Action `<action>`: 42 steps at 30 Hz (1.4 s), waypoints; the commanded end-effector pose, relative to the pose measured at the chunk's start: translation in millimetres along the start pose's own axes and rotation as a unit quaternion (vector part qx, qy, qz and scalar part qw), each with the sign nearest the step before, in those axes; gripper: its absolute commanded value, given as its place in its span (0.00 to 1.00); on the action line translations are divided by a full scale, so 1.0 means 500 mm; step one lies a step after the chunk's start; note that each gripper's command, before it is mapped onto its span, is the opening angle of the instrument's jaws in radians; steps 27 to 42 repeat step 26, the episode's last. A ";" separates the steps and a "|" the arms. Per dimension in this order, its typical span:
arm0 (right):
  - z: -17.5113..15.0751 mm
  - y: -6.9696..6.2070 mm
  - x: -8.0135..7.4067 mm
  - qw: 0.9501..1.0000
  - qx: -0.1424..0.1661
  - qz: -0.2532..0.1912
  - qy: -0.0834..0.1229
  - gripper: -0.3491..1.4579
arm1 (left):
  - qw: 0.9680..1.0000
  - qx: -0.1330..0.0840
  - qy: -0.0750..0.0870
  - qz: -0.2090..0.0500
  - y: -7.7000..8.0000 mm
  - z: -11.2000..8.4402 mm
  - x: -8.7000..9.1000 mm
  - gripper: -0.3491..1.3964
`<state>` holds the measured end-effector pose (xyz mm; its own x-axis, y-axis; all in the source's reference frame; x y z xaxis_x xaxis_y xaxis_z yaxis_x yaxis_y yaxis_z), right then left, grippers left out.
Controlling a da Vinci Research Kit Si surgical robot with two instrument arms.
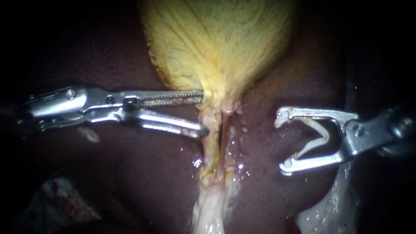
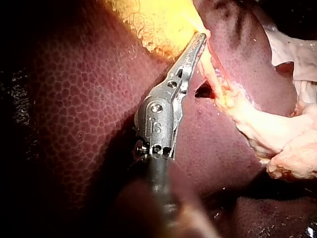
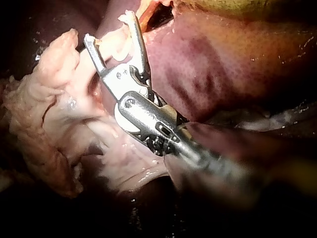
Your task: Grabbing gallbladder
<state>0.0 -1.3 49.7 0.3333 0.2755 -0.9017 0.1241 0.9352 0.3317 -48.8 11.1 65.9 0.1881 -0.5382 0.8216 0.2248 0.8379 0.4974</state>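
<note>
Gallbladder (image 1: 216,43) lies yellow on the liver (image 1: 130,173). Left instrument (image 1: 204,112), jaws parted and gripping nothing, has its tips at the gallbladder's narrow lower end. Right instrument (image 1: 284,139) holds a white clip (image 1: 318,132) between wide-spread jaws, off to the side.

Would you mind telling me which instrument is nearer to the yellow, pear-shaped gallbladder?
Left. The left instrument, jaws open, has its upper jaw tip at the narrow lower end of the gallbladder; the right instrument, carrying a white clip, stands apart over the dark liver.
</note>
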 end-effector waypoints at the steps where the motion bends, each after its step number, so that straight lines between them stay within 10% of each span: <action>1: 0.0000 0.0000 0.0000 1.000 0.000 0.000 0.000 0.52 | 1.000 0.001 0.002 -0.001 0.0003 0.0000 0.0000 0.00; 42: -0.0001 0.0000 0.0000 1.000 0.000 0.000 0.000 0.52 | 1.000 -0.003 0.012 -0.007 0.0024 -0.0007 0.0013 0.00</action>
